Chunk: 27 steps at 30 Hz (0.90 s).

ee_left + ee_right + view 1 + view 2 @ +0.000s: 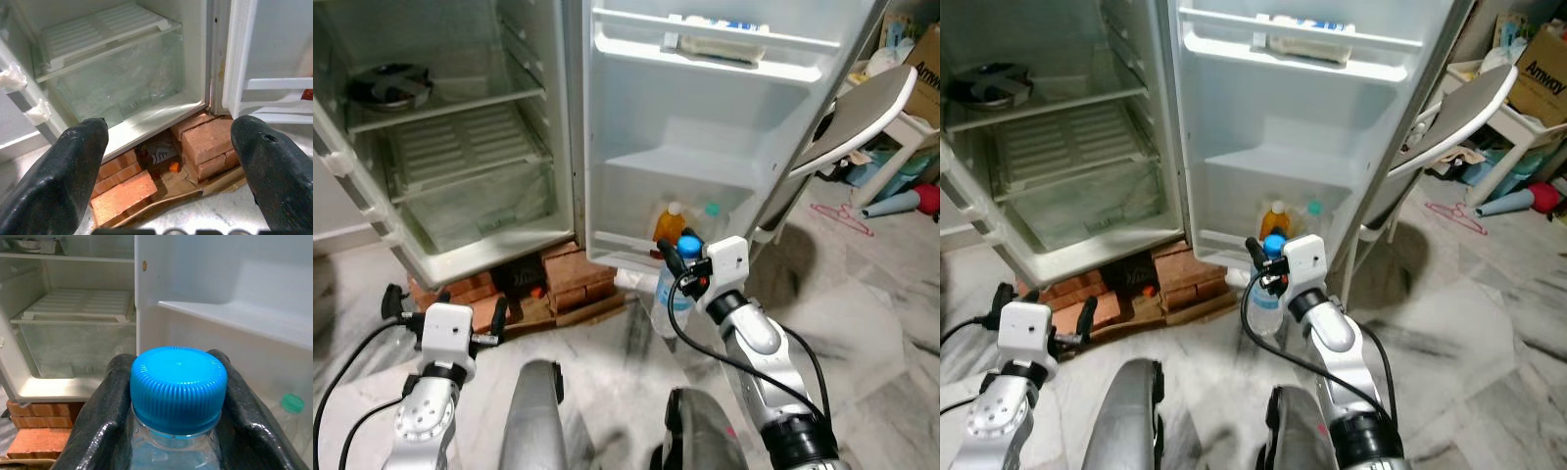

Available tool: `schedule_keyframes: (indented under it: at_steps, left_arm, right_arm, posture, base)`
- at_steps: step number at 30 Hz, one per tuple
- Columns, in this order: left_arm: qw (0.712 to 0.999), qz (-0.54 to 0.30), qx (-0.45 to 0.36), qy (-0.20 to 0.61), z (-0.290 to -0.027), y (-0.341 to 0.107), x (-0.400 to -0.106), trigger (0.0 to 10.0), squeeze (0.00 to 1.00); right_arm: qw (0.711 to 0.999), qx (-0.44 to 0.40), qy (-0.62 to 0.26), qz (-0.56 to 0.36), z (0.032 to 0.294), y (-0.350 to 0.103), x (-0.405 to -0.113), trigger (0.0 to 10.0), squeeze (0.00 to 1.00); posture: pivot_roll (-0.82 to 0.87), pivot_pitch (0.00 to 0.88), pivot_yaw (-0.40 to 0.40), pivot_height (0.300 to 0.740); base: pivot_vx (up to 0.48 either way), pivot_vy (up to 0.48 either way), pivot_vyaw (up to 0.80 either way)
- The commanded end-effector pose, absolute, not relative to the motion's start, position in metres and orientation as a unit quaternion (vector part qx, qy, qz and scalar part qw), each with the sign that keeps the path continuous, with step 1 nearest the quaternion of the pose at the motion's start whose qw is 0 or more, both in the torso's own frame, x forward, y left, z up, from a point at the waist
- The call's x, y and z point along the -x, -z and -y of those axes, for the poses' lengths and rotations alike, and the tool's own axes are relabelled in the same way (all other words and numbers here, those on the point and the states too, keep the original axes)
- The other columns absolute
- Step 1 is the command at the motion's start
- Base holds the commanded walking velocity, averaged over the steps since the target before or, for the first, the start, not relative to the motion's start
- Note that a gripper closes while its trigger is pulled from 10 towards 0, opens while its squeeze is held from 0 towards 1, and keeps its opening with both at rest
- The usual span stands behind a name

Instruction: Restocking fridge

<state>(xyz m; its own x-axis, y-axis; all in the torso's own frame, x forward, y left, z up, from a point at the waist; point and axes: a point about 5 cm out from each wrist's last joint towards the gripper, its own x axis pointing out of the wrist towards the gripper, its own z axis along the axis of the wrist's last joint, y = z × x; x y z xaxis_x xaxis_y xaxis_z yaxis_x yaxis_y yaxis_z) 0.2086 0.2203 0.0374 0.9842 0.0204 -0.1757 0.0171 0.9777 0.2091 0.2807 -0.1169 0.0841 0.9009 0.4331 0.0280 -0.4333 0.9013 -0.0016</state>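
While two bottles [671, 223] already stand in the open fridge door's bottom shelf [636, 242], the right gripper [683, 257] clamps a blue-capped water bottle [178, 396] just before it, unshelved; the left gripper [166, 161] gapes empty

The water bottle [177, 396] runs off the frame below its neck (label unseen); door-shelf packet [720, 47] unreadable.

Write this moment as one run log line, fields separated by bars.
right claw: shut on water bottle near door bottom shelf | left claw: open, low before bricks | fridge: open
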Motion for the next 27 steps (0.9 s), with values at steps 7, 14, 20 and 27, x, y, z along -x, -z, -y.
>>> schedule_keyframes:
  at_steps: [7,14,20,27]
  left_arm:
    - [0.990,-0.089,-0.109,0.005,-0.2173,-0.0370,-0.2105,10.0,0.00]
    - [0.990,-0.089,-0.110,0.006,-0.2170,-0.0363,-0.2114,10.0,0.00]
    - [0.990,-0.090,-0.111,0.008,-0.2161,-0.0357,-0.2123,10.0,0.00]
    - [0.990,-0.089,-0.110,0.007,-0.2157,-0.0354,-0.2135,10.0,0.00]
  right_arm:
    - [0.968,0.017,-0.248,0.040,0.1129,-0.0950,-0.2817,10.0,0.00]
    - [0.967,0.009,-0.252,0.041,0.1119,-0.0955,-0.2810,10.0,0.00]
    - [0.966,0.009,-0.254,0.042,0.1113,-0.0958,-0.2813,10.0,0.00]
    - [0.964,0.006,-0.262,0.042,0.1112,-0.0970,-0.2823,10.0,0.00]
  posture:
    - [0.10,0.085,-0.061,0.636]
    - [0.10,0.086,-0.061,0.636]
    - [0.10,0.083,-0.065,0.636]
    - [0.10,0.081,-0.065,0.636]
  base:
    - [0.385,0.000,0.00]
    - [0.384,0.000,0.27]
    - [0.382,0.000,0.50]
    - [0.333,0.000,0.00]
